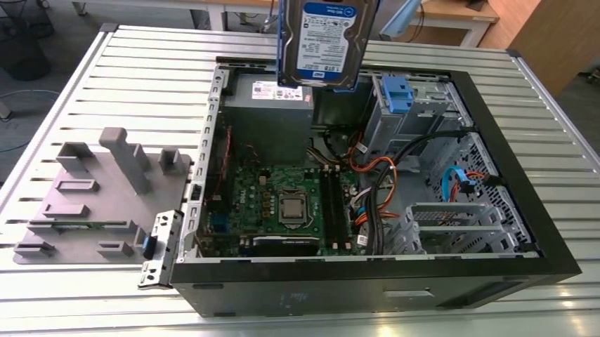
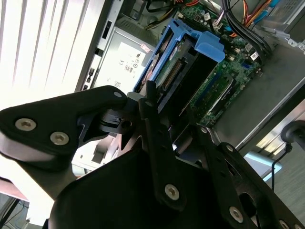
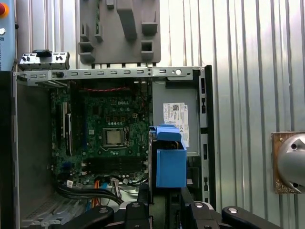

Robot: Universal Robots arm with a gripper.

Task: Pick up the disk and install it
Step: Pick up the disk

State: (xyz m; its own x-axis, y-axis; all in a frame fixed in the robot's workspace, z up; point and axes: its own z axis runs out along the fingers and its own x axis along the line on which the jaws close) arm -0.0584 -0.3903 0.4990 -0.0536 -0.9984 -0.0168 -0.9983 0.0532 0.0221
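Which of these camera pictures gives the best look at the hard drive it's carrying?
The exterior view: the disk hangs above the open computer case, its labelled face turned to the camera. Both wrist views look along it end-on, showing mostly its blue rails and little of the metal.

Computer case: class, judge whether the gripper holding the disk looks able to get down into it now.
Probably yes: the gripper holds the disk above the computer case, whose side lies open; cables cross part of the inside.
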